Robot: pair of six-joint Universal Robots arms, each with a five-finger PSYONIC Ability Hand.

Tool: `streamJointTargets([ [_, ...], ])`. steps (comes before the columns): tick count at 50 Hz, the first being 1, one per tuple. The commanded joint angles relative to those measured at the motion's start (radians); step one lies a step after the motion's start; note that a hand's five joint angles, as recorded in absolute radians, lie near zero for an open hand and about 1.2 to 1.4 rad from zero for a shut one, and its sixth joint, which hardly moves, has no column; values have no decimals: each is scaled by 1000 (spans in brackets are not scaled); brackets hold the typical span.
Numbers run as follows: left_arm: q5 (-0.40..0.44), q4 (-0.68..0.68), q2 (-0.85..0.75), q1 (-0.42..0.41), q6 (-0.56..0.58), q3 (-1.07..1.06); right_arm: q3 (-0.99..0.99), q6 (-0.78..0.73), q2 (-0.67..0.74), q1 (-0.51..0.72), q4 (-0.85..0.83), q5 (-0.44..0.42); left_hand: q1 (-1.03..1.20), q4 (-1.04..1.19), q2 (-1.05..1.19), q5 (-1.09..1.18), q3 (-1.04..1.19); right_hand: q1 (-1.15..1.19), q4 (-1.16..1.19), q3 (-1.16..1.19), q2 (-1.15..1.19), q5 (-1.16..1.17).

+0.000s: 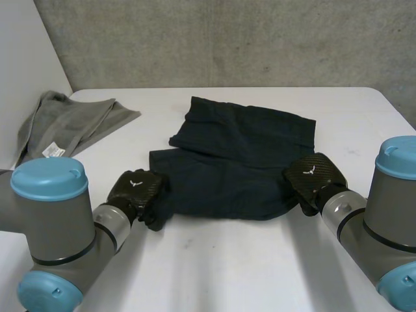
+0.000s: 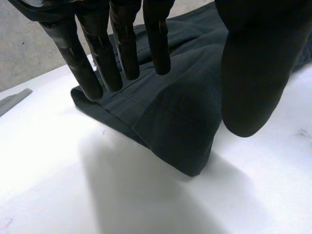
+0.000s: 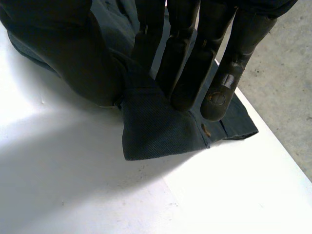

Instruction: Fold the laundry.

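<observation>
Dark shorts (image 1: 240, 162), counter (image 1: 214, 266) centre | left hand (image 1: 135, 192) spread over near-left corner — not gripping | right hand (image 1: 312, 177) pinching near-right corner | advised: close left pinch, lift both corners level — no dragging.

In the head view the left hand (image 1: 135, 192) and right hand (image 1: 311, 174) hide the shorts' (image 1: 234, 162) near corners; the towel's (image 1: 71, 120) label (image 1: 53, 151) is unreadable.

The dark garment (image 1: 240, 162) is matt, finely woven cloth; the grey cloth (image 1: 78, 120) looks softer; the white counter (image 1: 214, 273) is smooth.
</observation>
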Motion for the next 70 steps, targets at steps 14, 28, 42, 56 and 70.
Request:
streamJointTargets([
  [14, -8, -6, -152, -20, -1, 125, -2, 3, -3, -4, 12, 2, 892, 899, 892, 886, 887, 421, 209, 220, 224, 255],
  [28, -8, -192, 233, -49, 256, -62, -109, -97, -124, -1, 462, -41, 892, 899, 892, 886, 887, 421, 209, 220, 224, 255],
  [42, 1, -462, 569, -61, 421, -169, -22, -281, -366, -70, 871, -245, 892, 899, 892, 886, 887, 421, 209, 220, 224, 255],
  [56, -19, -95, 13, -109, 430, 256, -132, -84, -97, -131, 427, -100, 892, 899, 892, 886, 887, 421, 209, 220, 224, 255],
  [70, -62, 228, -452, -149, 485, 740, -301, -116, 181, -70, 22, 172, 892, 899, 892, 886, 887, 421, 209, 220, 224, 255],
])
